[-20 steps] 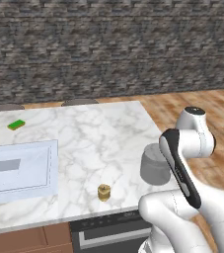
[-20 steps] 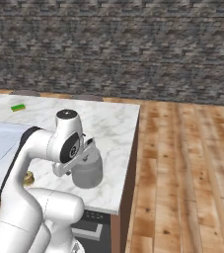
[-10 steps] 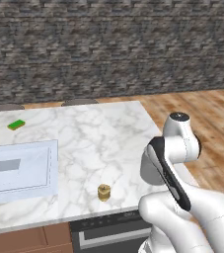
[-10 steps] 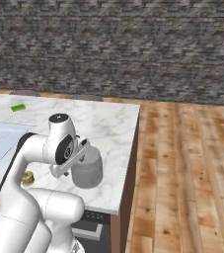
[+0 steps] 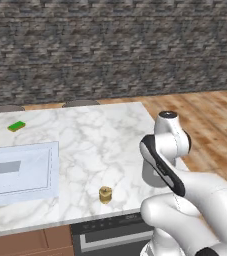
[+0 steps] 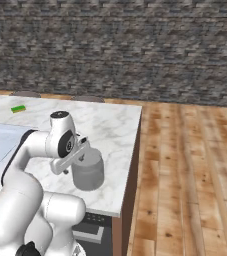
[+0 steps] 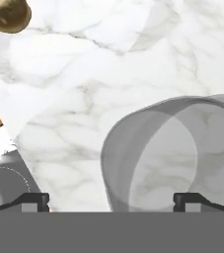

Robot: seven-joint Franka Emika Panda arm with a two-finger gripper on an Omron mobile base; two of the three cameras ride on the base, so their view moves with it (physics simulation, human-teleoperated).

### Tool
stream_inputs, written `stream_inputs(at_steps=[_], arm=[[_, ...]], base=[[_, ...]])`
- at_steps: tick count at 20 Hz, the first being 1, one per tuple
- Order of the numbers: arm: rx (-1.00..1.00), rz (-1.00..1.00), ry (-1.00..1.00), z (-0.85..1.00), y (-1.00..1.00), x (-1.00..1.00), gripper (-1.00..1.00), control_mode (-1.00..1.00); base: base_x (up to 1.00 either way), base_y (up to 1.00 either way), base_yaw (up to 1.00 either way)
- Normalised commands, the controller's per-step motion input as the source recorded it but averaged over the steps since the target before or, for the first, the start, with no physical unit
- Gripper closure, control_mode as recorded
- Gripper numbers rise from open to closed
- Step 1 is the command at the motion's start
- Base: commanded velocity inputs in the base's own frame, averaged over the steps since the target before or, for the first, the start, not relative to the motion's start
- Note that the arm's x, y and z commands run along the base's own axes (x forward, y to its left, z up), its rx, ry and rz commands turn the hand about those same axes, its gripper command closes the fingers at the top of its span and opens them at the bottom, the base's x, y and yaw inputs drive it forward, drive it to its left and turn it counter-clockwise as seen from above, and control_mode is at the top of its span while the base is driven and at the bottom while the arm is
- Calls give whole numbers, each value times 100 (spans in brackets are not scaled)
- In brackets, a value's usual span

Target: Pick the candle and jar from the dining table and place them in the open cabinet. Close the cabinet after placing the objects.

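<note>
Near the right front corner of the large white marble-patterned dining table (image 5: 95, 145) stands the stout grey cylindrical jar (image 6: 88, 170), upright on the stone and partly hidden behind the arm in the left base view. The two-finger gripper (image 7: 111, 200) hangs above and off to one side of it, jaws spread to their widest, with nothing between them. In the hand view the jar's round grey top sits low and right of centre, one dark tip to its left over bare marble and the other over the jar's right part, so the gripper is not yet centred on it.

Compared with a second ago, the wrist has swung sideways to the left: in the left base view the white hand joint has slid left and down, covering more of the jar, and in the right base view the hand has slid left. The jaws have stayed wide throughout. I judge this as the approach for the first pick, with the jar not yet gripped.

Left of the jar, well apart, the tiny squat yellow-gold candle (image 5: 105, 194) sits near the front edge, unmoved. Farther left lie the inset pale rectangular sink (image 5: 20, 167) and a flat green sponge (image 5: 16, 126), both unchanged.
</note>
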Motion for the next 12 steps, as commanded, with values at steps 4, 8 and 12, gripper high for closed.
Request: stream_inputs(at_steps=[4, 8, 12], arm=[[0, 0, 10, -8, 0, 23, -100, -100], [0, 0, 6, -18, 0, 16, -100, -100], [0, 0, 8, -17, 0, 18, -100, -100]], base=[[0, 0, 0], [0, 0, 0], [0, 0, 0]])
